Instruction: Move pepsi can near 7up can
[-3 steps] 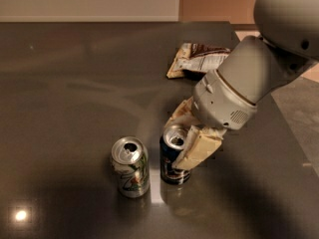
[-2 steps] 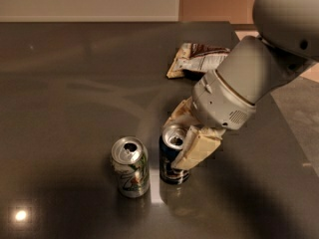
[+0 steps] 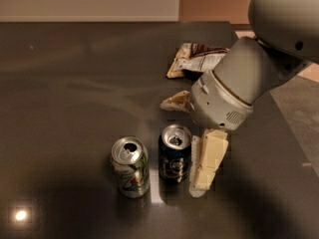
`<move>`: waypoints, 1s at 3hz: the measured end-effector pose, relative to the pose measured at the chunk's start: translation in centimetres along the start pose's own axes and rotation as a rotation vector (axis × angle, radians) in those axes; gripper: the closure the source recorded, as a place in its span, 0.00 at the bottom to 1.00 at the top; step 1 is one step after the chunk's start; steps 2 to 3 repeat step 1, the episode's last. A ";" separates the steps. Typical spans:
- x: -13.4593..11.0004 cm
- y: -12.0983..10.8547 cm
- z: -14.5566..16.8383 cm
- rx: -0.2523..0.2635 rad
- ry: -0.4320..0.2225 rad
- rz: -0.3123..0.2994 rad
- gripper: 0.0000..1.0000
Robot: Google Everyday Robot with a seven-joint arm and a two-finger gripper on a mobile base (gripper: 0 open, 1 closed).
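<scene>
The pepsi can (image 3: 174, 156), dark navy with a pale round logo and a silver top, stands upright on the dark table (image 3: 75, 83). The 7up can (image 3: 130, 167), silver-white with green markings, stands upright just to its left, a small gap between them. My gripper (image 3: 183, 147) is open around the pepsi can. One cream finger (image 3: 207, 161) hangs close beside the can's right side. The other finger (image 3: 175, 101) is behind the can and apart from it. The grey wrist and arm (image 3: 234, 88) come in from the upper right.
A crumpled snack bag (image 3: 197, 59) lies on the table behind the arm. The table's right edge (image 3: 284, 128) runs just past the arm, with floor beyond. A wall stands at the far edge.
The fingers have spread apart and no longer press on the pepsi can, which stands by itself next to the 7up can. Neither can has moved.
</scene>
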State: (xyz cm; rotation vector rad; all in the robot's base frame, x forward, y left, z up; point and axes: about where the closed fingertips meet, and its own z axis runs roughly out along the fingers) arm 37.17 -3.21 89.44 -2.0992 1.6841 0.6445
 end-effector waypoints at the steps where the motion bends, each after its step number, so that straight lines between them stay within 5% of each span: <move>1: 0.0 0.0 0.0 0.000 0.000 0.000 0.00; 3: 0.0 0.0 0.0 0.000 0.000 0.000 0.00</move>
